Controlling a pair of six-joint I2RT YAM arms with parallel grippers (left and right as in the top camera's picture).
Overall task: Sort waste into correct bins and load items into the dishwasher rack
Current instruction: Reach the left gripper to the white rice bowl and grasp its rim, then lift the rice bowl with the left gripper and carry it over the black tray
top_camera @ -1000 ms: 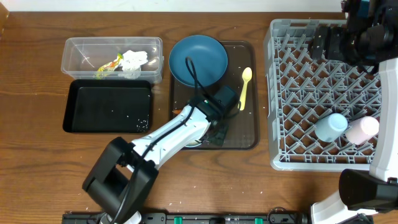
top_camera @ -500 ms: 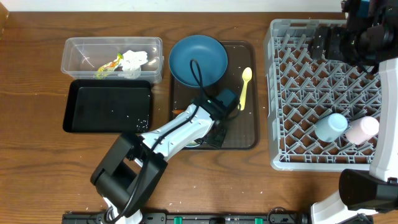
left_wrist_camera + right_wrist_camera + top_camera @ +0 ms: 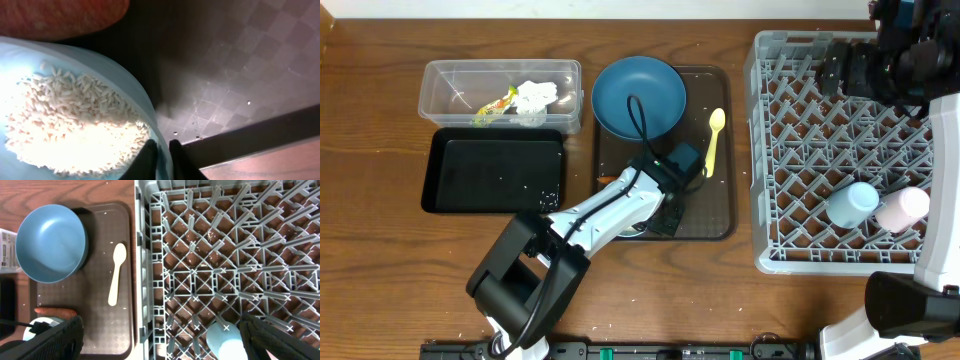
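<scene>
Overhead, the light is bright and even from above, with only soft, short shadows beside the dishwasher rack [image 3: 760,150]. A mild sheen lies on the big dark-blue bowl [image 3: 638,95]. The left wrist view is dim and very close: the rice [image 3: 75,115] in the small pale-blue bowl [image 3: 145,107] is blown out to white, the carrot [image 3: 55,15] is blurred, and the left gripper's fingertips [image 3: 146,161] are dark and soft. The right wrist view is sharp, though the rack's bars bow toward the edges.

From my end this looks like a robotics lab bench: a plain wooden table [image 3: 380,250], a staged dishwasher rack [image 3: 752,150], two mounted robot arms [image 3: 600,215].
</scene>
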